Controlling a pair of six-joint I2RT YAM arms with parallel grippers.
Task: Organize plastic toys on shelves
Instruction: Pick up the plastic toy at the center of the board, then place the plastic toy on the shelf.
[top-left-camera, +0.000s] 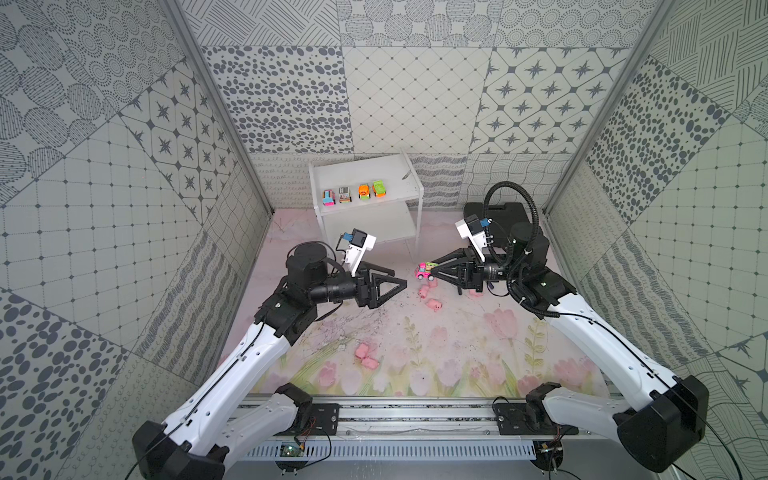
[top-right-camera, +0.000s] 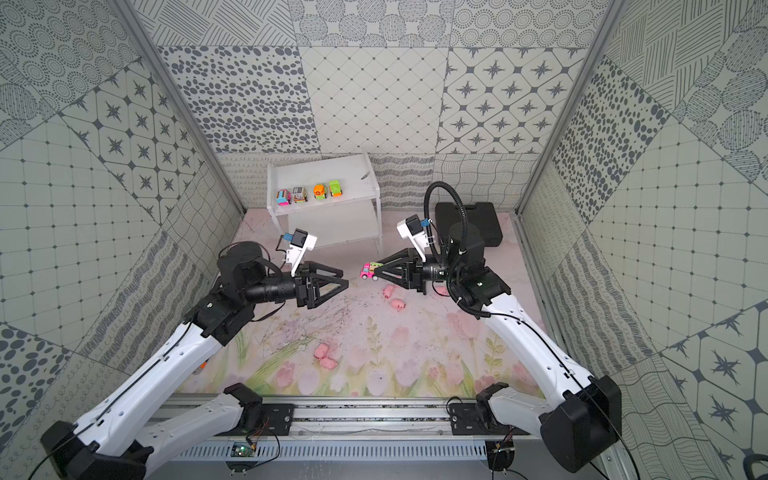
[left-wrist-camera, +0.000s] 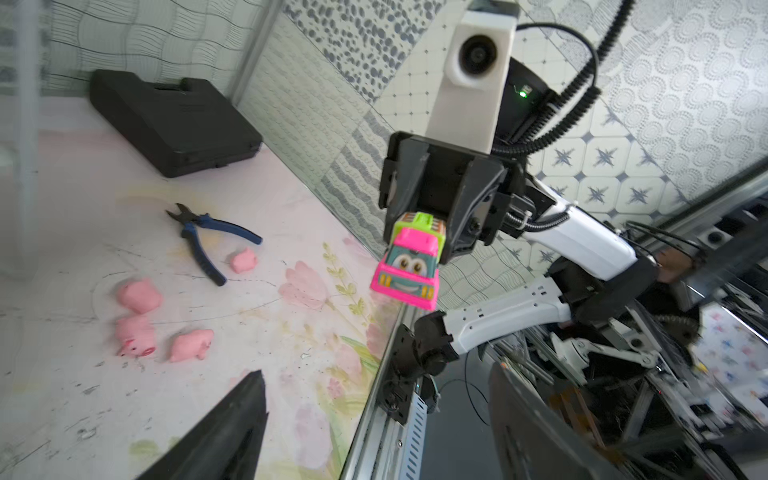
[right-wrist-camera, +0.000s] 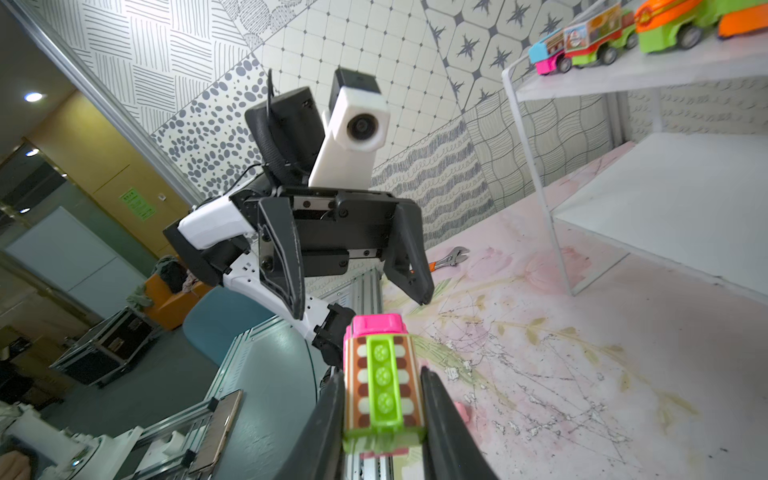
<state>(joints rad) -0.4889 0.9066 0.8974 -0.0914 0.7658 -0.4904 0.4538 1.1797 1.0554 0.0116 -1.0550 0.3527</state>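
Observation:
My right gripper (top-left-camera: 432, 271) (right-wrist-camera: 380, 372) is shut on a pink toy car (top-left-camera: 423, 271) (left-wrist-camera: 409, 266) with a green back, held above the mat. Facing it a short way off, my left gripper (top-left-camera: 401, 279) (right-wrist-camera: 357, 303) is open and empty. The white shelves (top-left-camera: 374, 166) (top-right-camera: 332, 166) stand at the back. Several toy cars line the top board, among them an orange car (top-left-camera: 364, 191) and a green car (top-left-camera: 378, 188). The lower board is bare. Pink pigs (top-left-camera: 434, 305) (left-wrist-camera: 139, 295) lie under the right gripper. Two more pigs (top-left-camera: 365, 356) lie nearer the front.
A black case (top-left-camera: 507, 212) (left-wrist-camera: 174, 124) lies at the back right, partly behind the right arm. Blue-handled pliers (left-wrist-camera: 203, 241) rest on the mat near the pigs. An orange-handled wrench (right-wrist-camera: 451, 257) lies by the left wall.

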